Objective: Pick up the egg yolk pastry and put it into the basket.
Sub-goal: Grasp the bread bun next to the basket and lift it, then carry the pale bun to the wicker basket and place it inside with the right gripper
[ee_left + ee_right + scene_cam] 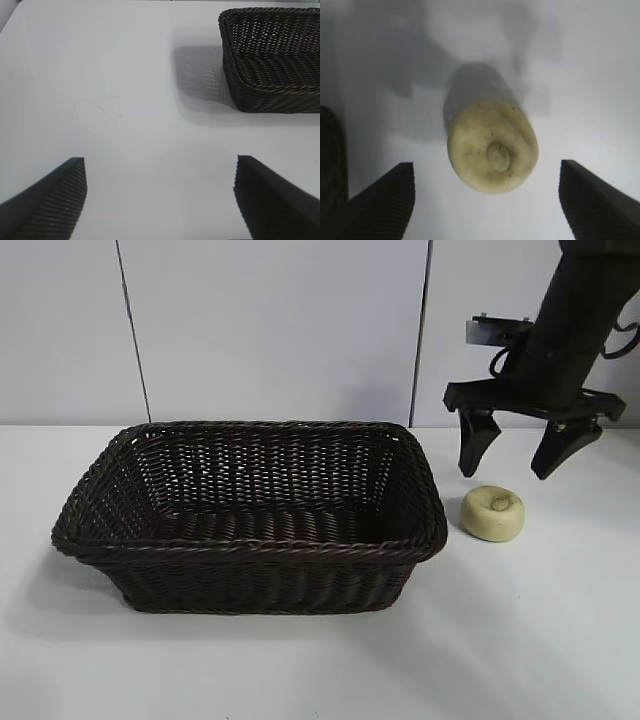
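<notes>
The egg yolk pastry point(492, 513), a small pale-yellow puck with a dimple on top, lies on the white table just right of the basket point(250, 545). My right gripper point(517, 460) hangs open above and slightly behind it, not touching it. Seen from the right wrist, the pastry point(492, 146) sits on the table ahead of the gap between the wide-apart fingers of the right gripper point(486, 172). The dark brown wicker basket holds nothing that I can see. My left gripper point(160, 167) is open over bare table, away from the basket point(272, 95), and is out of the exterior view.
The white table point(300, 670) has free room in front of the basket and around the pastry. A pale panelled wall point(270, 330) stands behind. The basket's right rim point(430, 510) is close to the pastry.
</notes>
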